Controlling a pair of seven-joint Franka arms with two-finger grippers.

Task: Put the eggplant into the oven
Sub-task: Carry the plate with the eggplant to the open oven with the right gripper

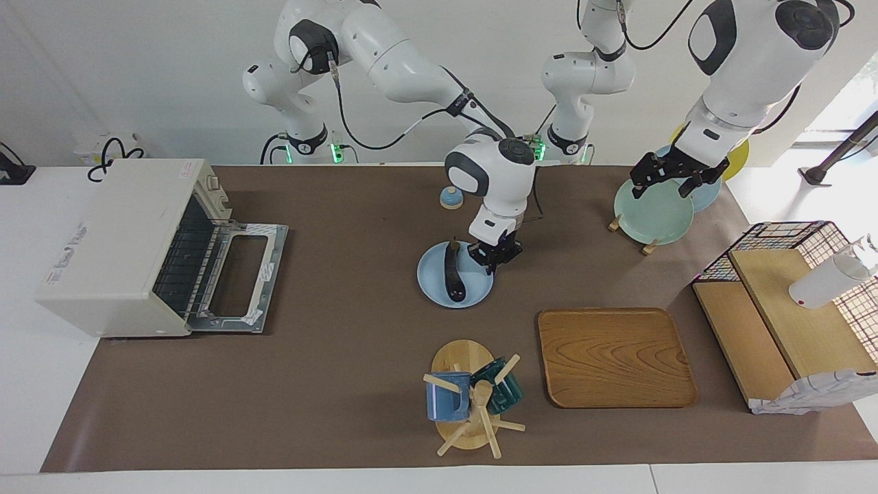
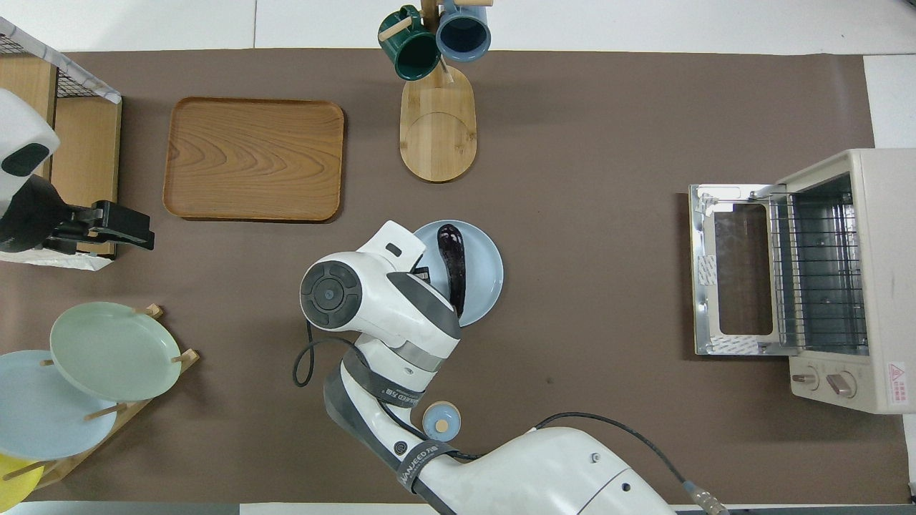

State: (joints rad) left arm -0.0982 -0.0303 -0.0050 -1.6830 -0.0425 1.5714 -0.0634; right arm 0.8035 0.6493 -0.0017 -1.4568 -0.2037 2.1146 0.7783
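The eggplant (image 1: 453,274) lies on a light blue plate (image 1: 429,291) in the middle of the table; it also shows in the overhead view (image 2: 452,263) on the plate (image 2: 488,275). My right gripper (image 1: 494,259) is nearly closed and empty, low over the plate's edge beside the eggplant, on the side toward the left arm's end. The cream-white oven (image 1: 113,240) stands at the right arm's end with its door (image 1: 236,278) folded down open, and its wire rack (image 2: 816,272) is bare. My left gripper (image 1: 675,180) is open and waits near the wire-and-wood shelf.
A wooden tray (image 1: 614,357) and a mug stand (image 1: 470,405) with two mugs lie farther from the robots than the plate. A small blue lid (image 1: 450,197) sits nearer to the robots. A plate rack (image 1: 651,213) and a wire-and-wood shelf (image 1: 782,309) stand at the left arm's end.
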